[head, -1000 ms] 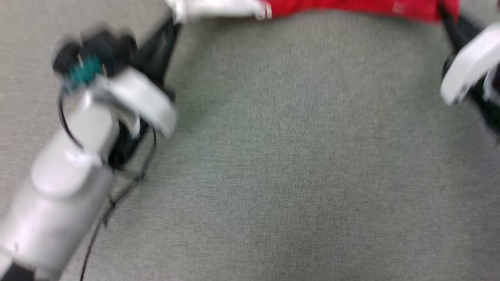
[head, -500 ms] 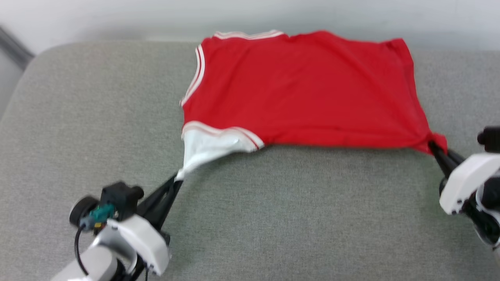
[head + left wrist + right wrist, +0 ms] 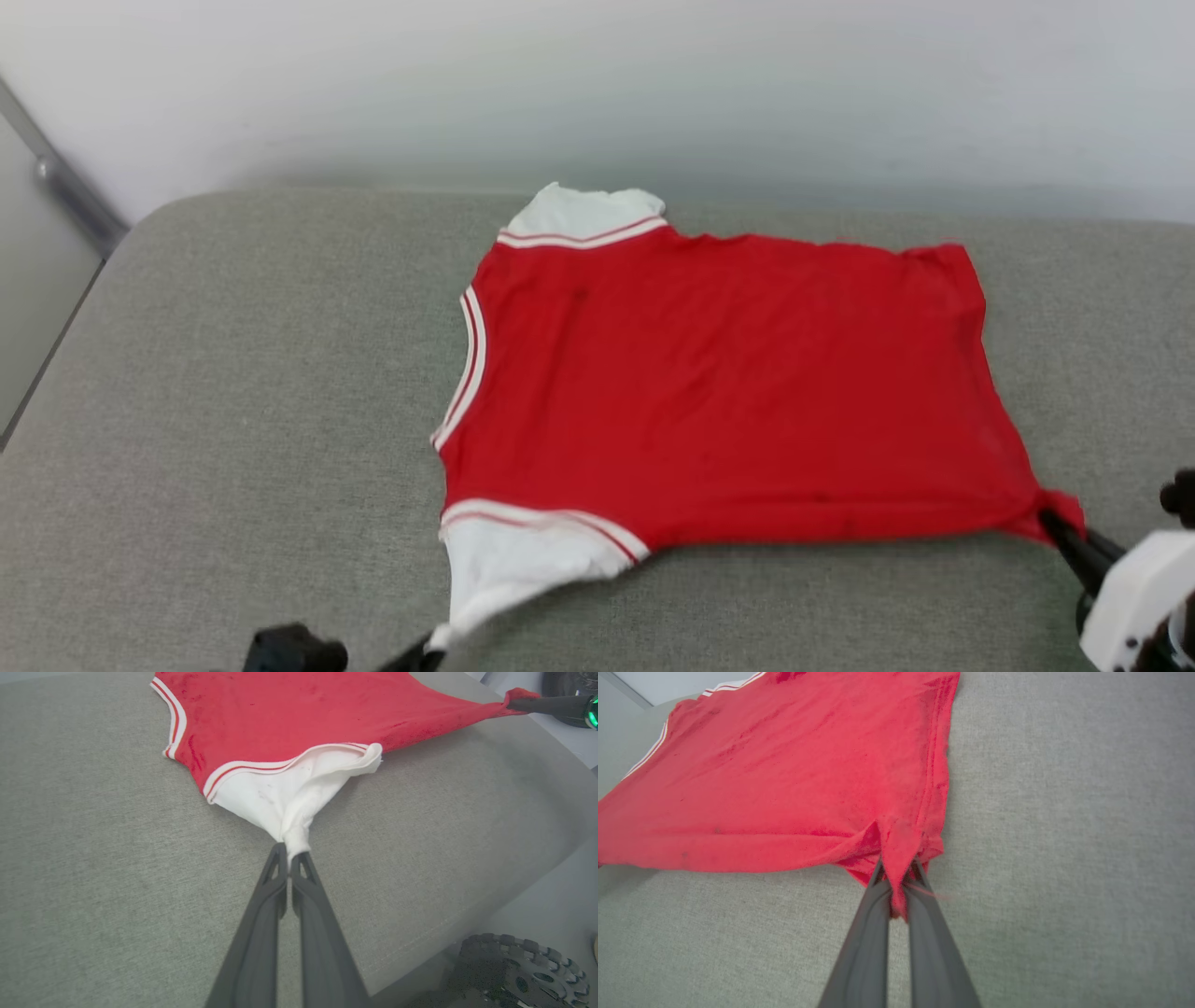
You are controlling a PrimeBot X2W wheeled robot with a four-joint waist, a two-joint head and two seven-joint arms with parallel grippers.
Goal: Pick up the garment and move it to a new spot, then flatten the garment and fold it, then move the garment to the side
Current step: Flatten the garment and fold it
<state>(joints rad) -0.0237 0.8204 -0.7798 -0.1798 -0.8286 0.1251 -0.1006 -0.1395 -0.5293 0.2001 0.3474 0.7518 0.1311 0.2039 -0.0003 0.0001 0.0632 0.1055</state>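
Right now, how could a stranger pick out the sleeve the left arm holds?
On the grey cushion lies the red garment. Its near white sleeve is drawn to a point in the left arm's jaws, shut on it; the far sleeve lies loose by the wall.

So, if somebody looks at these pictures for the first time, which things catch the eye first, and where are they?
The bright red garment stands out at once, spread nearly flat across the middle of the grey cushion. Next come the two pinches at its near edge: the left gripper shut on the white sleeve, and the right gripper shut on the red hem corner.
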